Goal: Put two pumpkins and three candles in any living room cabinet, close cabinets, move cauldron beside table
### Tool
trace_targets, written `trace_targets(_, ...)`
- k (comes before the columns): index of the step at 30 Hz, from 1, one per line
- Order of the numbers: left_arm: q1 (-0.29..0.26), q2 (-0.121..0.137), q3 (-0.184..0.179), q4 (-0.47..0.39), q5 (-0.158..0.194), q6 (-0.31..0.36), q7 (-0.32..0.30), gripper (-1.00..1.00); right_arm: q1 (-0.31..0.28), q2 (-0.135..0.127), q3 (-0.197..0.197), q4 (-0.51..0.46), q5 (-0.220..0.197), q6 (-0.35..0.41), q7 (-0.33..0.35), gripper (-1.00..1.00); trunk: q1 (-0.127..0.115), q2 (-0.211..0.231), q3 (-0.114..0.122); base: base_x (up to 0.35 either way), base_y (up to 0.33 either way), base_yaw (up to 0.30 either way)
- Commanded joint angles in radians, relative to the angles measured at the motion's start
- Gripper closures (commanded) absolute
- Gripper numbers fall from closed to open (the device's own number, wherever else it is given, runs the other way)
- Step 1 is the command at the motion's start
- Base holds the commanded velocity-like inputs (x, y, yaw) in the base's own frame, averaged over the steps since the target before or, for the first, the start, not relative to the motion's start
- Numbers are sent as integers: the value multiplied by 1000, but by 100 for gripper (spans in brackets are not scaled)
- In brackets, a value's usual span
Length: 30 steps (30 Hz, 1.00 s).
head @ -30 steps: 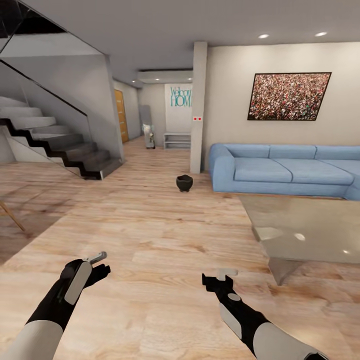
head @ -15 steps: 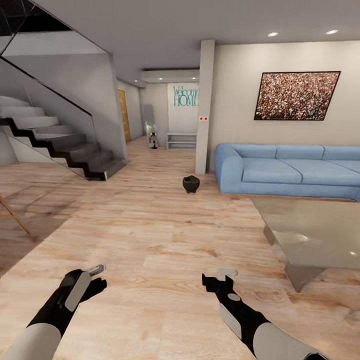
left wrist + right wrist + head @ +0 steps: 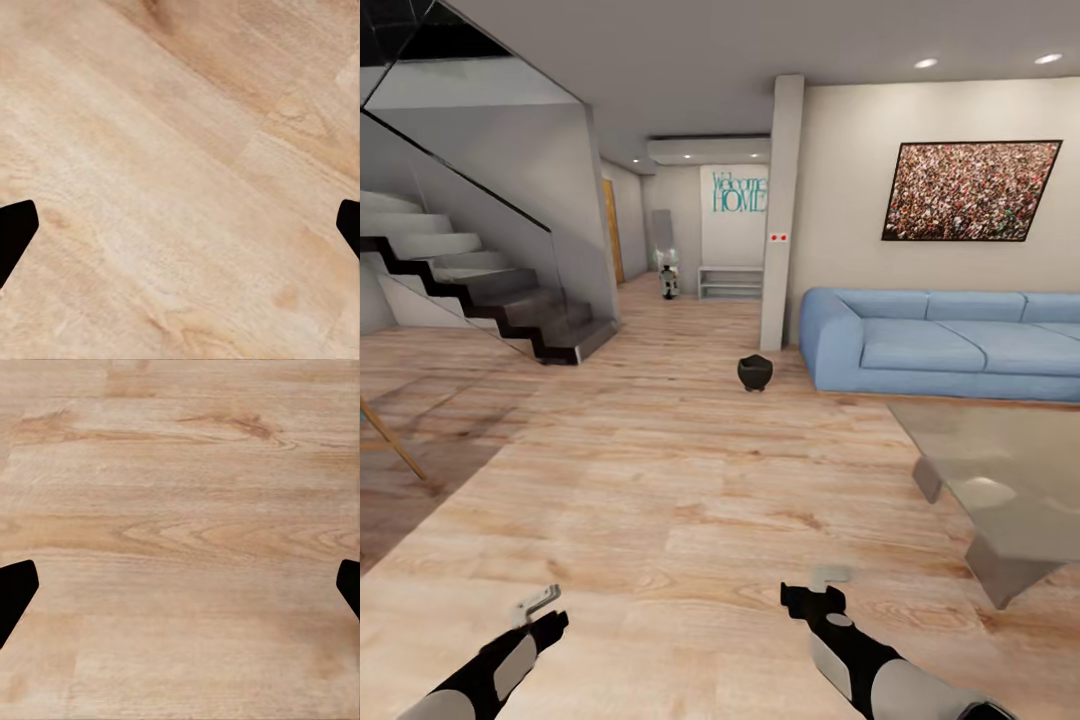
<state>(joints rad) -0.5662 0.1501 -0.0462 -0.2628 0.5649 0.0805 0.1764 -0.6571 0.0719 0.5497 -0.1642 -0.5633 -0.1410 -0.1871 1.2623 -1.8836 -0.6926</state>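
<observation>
A small black cauldron (image 3: 755,372) stands on the wooden floor ahead, near the pillar and the left end of the sofa. The glass-topped table (image 3: 1000,470) is at the right, a good way from the cauldron. My left gripper (image 3: 535,605) and right gripper (image 3: 825,580) hang low over bare floor, far short of the cauldron. In the wrist views the left gripper (image 3: 180,229) and right gripper (image 3: 180,589) are open, with only floorboards between their dark fingertips. The pumpkins, candles and cabinet are out of view.
A blue sofa (image 3: 950,345) lines the right wall under a framed picture. A white pillar (image 3: 782,210) stands beside it. Stairs with a glass rail (image 3: 480,290) rise at the left. A hallway (image 3: 690,280) opens behind. A wooden easel leg (image 3: 390,440) shows at the far left.
The camera has moved, so the whole room has slid rightward in the picture. Both arms sit lower in the view, the left one most. The cauldron stays in place on the floor.
</observation>
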Motion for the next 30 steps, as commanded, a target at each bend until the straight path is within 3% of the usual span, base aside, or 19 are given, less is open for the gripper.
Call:
trace_targets(1,0,1,-9,12,7,-28,1,-100,-1,0,9,-3,-6,-6,-4,-100,0,0,-1,297,187,0)
trace_targets(10,0,1,-12,67,10,-75,-4,-100,-1,0,8,-8,-10,-48,2,-100,0,0,-1,309,164,-6)
trace_targets(16,0,-2,-12,99,11,-119,-5,-100,-1,0,7,-8,-9,-50,3,-100,0,0,-4,311,163,-179)
trace_targets(30,0,-19,-14,117,4,-140,-5,-100,-1,-1,9,-8,-1,-49,-2,-100,0,0,-5,311,189,-25)
